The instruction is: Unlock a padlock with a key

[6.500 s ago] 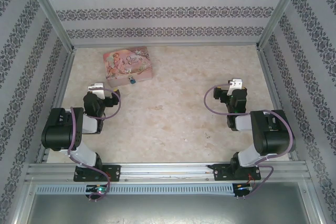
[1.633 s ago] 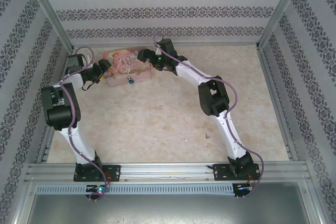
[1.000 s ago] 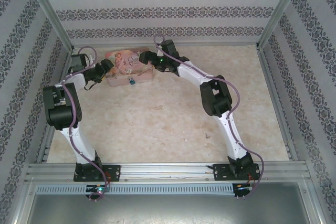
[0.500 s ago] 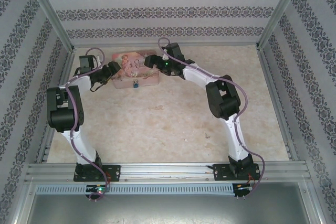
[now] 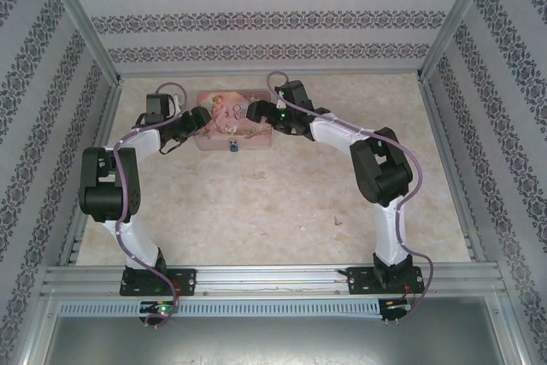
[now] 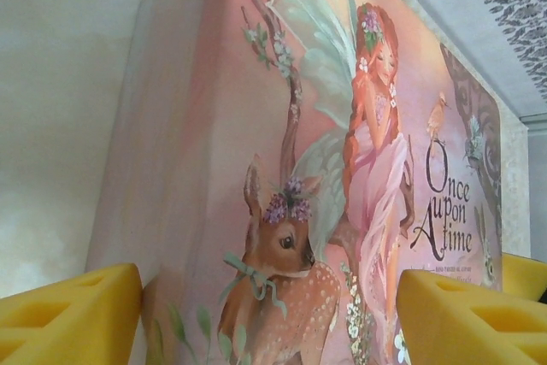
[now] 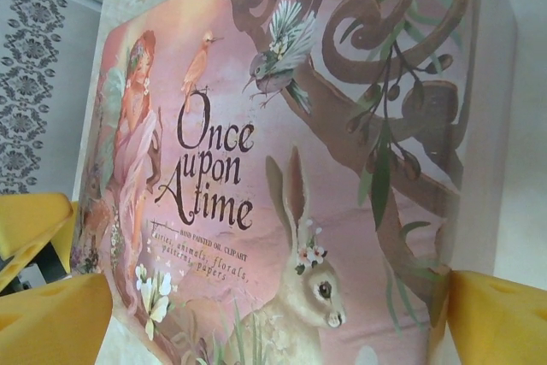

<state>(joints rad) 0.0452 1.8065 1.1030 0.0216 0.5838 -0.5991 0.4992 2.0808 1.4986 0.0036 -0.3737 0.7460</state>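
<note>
At pink box [image 5: 232, 119] — left gripper [image 5: 203, 117], right gripper [image 5: 253, 110] spread wide, flanking its ends; padlock [image 5: 232, 145] on front wall, between them.

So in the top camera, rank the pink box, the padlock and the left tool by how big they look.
1. Pink box, clearly largest.
2. Left tool, smaller, though it sits higher, nearer the camera.
3. Padlock, a tiny blue speck.

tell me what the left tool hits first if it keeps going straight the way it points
Likely the pink box: the left tool already straddles its end, open, pads either side.
</note>
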